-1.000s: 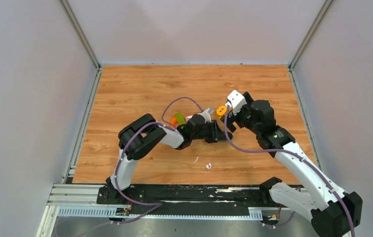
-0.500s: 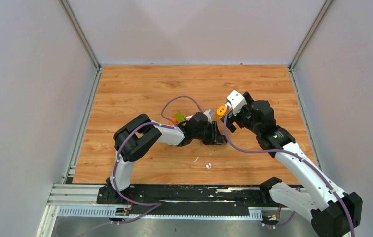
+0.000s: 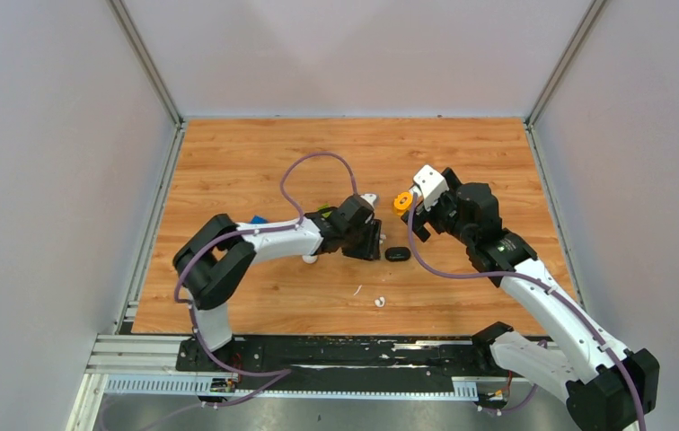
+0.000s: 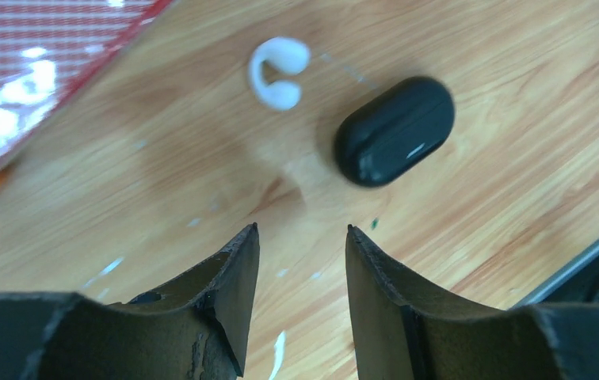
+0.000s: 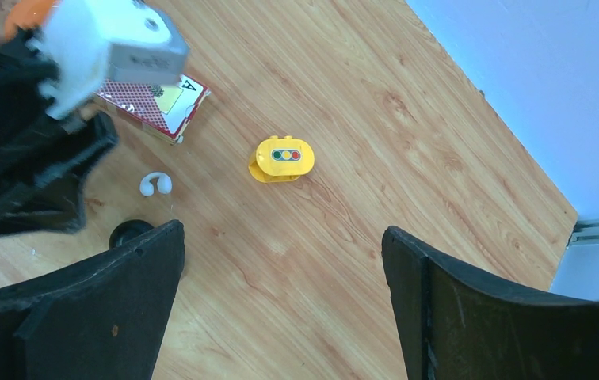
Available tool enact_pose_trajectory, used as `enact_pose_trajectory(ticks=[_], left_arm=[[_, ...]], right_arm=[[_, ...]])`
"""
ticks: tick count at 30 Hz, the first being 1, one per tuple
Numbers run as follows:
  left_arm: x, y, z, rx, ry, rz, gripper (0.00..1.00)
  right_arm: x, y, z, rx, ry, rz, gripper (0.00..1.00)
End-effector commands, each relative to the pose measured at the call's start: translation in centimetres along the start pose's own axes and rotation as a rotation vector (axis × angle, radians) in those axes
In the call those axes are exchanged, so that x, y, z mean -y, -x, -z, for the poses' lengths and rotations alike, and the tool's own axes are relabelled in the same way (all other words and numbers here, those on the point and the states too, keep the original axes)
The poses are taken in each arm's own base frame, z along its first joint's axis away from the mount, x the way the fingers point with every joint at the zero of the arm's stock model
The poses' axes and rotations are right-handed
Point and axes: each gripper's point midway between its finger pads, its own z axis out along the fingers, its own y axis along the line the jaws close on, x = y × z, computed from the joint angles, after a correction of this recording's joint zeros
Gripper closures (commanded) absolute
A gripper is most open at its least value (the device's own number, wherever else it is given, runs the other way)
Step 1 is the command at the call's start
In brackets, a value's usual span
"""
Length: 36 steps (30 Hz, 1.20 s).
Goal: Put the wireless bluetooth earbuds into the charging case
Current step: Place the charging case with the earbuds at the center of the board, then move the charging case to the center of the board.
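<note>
nearest first. close to the front edge of the table: one small white earbud, loose on the wood, well apart from both grippers and roughly between the two arms. too small in the top view to give its axis.

further in: left gripper, jaws parted by a narrow gap, nothing between them. just beyond its tips, ahead and to the right in the wrist view: black charging case, lid shut, flat on the table, clear of the fingers. long axis slanted, running from near-left to far-right across the line of the fingers, not along it. a second white earbud, c-shaped, just past the case on its left, near but not touching. corner of a red card pack beyond that.

further still: right gripper, jaws spread wide, empty, held above the wood. yellow block in its view, untouched.

judged: left gripper the nearer to both case and c-shaped bud. case to be opened before any insertion, and a turn of the wrist probably needed to meet the slanted case squarely.

against one second earlier: left arm drawn back to the left, away from the right gripper. left jaws further apart. black case now plain on the table, previously not visible. right arm and front earbud unmoved.
</note>
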Motion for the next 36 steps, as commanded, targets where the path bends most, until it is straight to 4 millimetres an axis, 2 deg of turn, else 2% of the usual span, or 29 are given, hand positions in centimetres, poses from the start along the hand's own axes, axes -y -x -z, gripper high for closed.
enact_pose_trajectory(ticks=[1,4,9,13,17,20,23,26,29,36], left_arm=[[-2.9,1.9,6.5,0.105,0.169,-0.140,0.48],[-4.8,1.4,10.3,0.213,0.207,-0.158,0.48],[-8.3,0.7,16.4,0.413,0.274,-0.183,0.48],[-11.3,0.2,20.5,0.620,0.310,-0.099,0.48],[-14.6,0.0,22.2,0.720,0.441,-0.028,0.44],[-15.8,0.5,21.2,0.699,0.535,-0.037,0.41],[-16.2,1.1,18.7,0.610,0.605,-0.050,0.39],[-15.0,1.8,15.9,0.560,0.563,-0.046,0.36],[-14.0,2.5,14.1,0.569,0.507,-0.021,0.35],[-13.8,2.3,10.2,0.477,0.508,-0.023,0.34]], right_arm=[[0.2,0.7,0.1,0.041,-0.004,0.004,0.06],[-2.0,1.0,-0.1,0.070,0.119,0.020,0.05],[-7.9,2.1,0.2,0.155,0.458,0.030,0.08],[-10.8,2.9,-0.6,0.153,0.624,0.041,0.16],[-12.5,3.7,-2.3,0.101,0.711,0.043,0.29],[-13.4,3.9,-3.4,0.063,0.734,0.035,0.33],[-13.3,3.0,-4.0,0.030,0.698,0.061,0.33],[-13.0,2.6,-3.7,0.037,0.669,0.073,0.33],[-12.9,2.3,-3.2,0.045,0.655,0.081,0.32],[-12.6,2.3,-2.4,0.063,0.635,0.097,0.31]])
